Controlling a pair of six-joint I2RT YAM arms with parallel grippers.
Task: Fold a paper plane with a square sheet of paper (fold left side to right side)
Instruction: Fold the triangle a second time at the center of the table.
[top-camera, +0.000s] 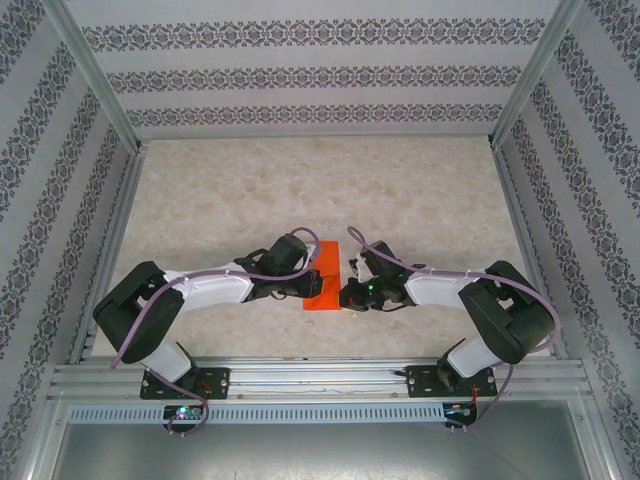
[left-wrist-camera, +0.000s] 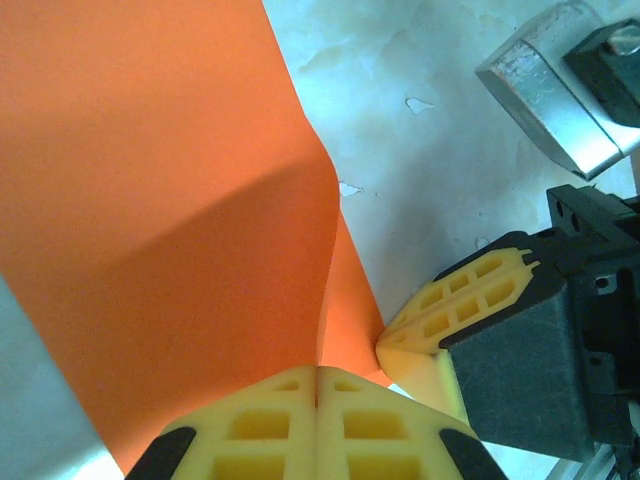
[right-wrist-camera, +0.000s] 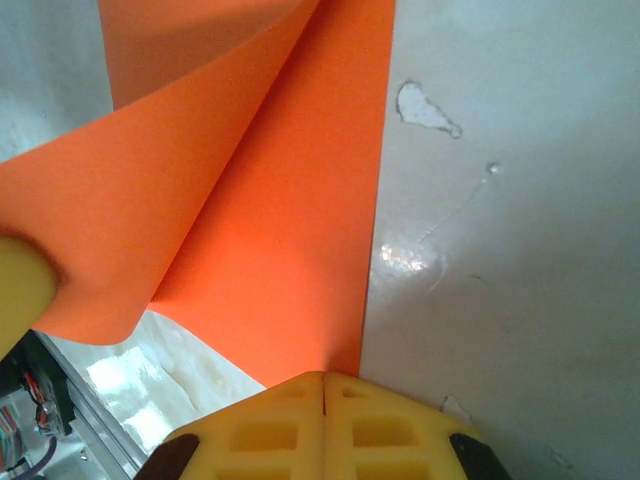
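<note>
The square sheet of paper (top-camera: 331, 262) is bright orange-red and lies near the table's front, between both grippers. In the left wrist view the sheet (left-wrist-camera: 150, 200) has its left part lifted and curled over toward the right. My left gripper (left-wrist-camera: 317, 372) is shut on that raised flap, at its near edge. My left gripper (top-camera: 312, 290) sits at the sheet's left side. My right gripper (right-wrist-camera: 323, 378) is shut, its tips resting on the flat sheet (right-wrist-camera: 280, 230) by the near right edge. My right gripper (left-wrist-camera: 385, 343) touches the paper close beside the left one.
The pale marble tabletop (top-camera: 300, 190) stretches away beyond the sheet. Metal frame rails (top-camera: 110, 230) and patterned walls close in the sides and back. A slotted rail (top-camera: 320, 375) runs along the front. Small white flecks (right-wrist-camera: 425, 108) mark the table right of the sheet.
</note>
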